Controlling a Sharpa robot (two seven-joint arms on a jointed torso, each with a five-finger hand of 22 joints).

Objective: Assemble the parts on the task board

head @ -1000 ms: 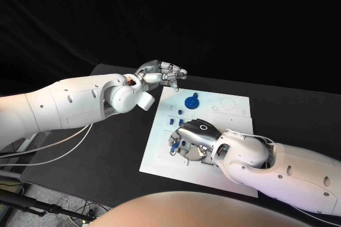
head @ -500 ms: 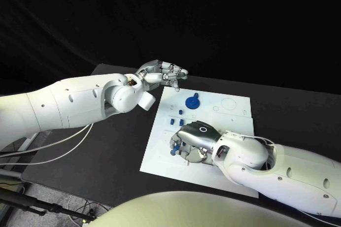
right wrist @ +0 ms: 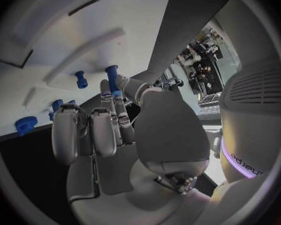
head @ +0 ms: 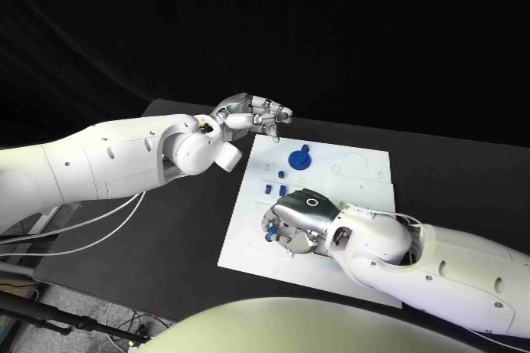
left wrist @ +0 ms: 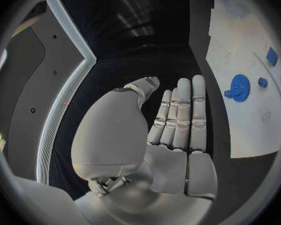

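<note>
board [head: 364, 186]: white, mid-table | right hand [head: 296, 223]: low over its near-left part, fingers pinching a blue peg [right wrist: 112, 76] | left hand [head: 254, 112]: above the far-left corner, fingers straight, together, empty | blue gear [head: 298, 158]: on far part

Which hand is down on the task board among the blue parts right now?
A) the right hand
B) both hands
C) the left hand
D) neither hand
A: the right hand is down on the task board with a blue part at its fingertips, while the left hand is held flat and empty beyond the board's far corner.
</note>
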